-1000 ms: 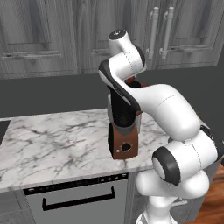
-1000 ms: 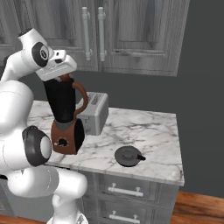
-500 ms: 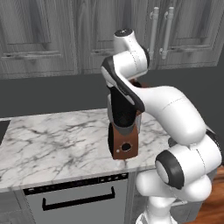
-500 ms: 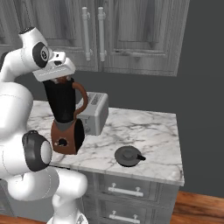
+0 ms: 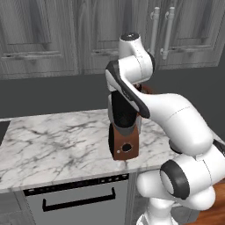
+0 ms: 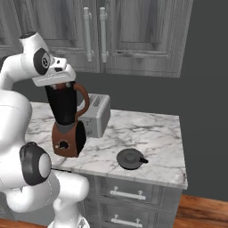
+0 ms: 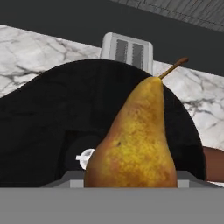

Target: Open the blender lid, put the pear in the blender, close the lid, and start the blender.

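My tool (image 6: 57,83) is clamped on the pear (image 7: 133,142), firm, smooth, bruisable; I'd grip its wide belly over the blender (image 6: 67,120).

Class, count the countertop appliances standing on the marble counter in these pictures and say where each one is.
2. The blender stands near the counter's front edge, under the robot's hand; the toaster sits just behind it, toward the wall. The arm may hide others.

We find no readable text, labels, brand names, numbers or signs anywhere: none on the blender (image 6: 67,122), the pear (image 7: 133,140), the toaster (image 6: 97,115), the cabinets (image 6: 133,31) or the marble counter (image 6: 156,138).
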### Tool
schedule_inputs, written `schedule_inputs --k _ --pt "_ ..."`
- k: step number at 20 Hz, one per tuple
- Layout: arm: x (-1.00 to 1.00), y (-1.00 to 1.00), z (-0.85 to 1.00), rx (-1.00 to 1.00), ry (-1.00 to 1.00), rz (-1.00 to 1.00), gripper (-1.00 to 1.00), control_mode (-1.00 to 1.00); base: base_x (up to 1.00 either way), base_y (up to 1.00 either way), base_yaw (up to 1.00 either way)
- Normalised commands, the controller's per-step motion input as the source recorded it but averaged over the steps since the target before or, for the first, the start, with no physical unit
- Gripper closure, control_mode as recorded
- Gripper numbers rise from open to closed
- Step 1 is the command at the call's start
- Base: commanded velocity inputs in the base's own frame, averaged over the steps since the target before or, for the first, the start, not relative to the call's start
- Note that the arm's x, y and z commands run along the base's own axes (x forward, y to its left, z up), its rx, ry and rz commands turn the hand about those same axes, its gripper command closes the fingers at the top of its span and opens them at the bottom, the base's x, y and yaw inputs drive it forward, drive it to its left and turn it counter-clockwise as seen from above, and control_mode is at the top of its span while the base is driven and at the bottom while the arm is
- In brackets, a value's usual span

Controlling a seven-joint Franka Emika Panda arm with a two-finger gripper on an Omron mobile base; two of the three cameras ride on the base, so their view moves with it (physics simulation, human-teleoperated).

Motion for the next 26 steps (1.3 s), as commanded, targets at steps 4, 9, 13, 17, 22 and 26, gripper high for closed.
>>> schedule_inputs --k 4,9,13,17,22,26 --pt "-0.01 0.0 -0.35 0.09 0.14 0.0 1.0 -1.0 0.0 0.0 0.0" --pt "0.0 0.03 -0.4 0.06 0.19 0.0 1.0 -1.0 0.0 0.0 0.0" --pt "-0.04 0.03 -0.46 0.03 0.12 0.01 1.0 -1.0 0.0 0.0 0.0" --pt "-0.2 0.0 -0.49 0.03 0.01 0.0 -1.0 -1.0 0.0 0.0 0.0" --pt "-0.03 0.0 -0.22 0.0 0.0 0.0 -1.0 -1.0 0.0 0.0 0.0" --pt "0.0 0.0 -0.01 0.0 0.0 0.0 -1.0 -1.0 0.0 0.0 0.0"
